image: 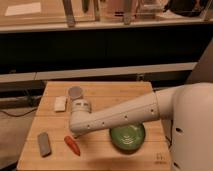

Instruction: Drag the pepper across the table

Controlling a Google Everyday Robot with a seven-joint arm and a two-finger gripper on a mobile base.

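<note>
The red-orange pepper [72, 145] lies on the light-wood slat table [115, 92], near its front left. My white arm reaches in from the right, and its end hangs just above and behind the pepper's upper tip. The gripper [75, 131] is at that arm end, mostly hidden under the wrist. I cannot tell whether it touches the pepper.
A green bowl [127, 137] sits right of the pepper, partly under the arm. A grey rectangular block [44, 144] lies left of the pepper. A small white block [60, 103] and a grey-topped cylinder [76, 94] stand at the back left. The table's front edge is close.
</note>
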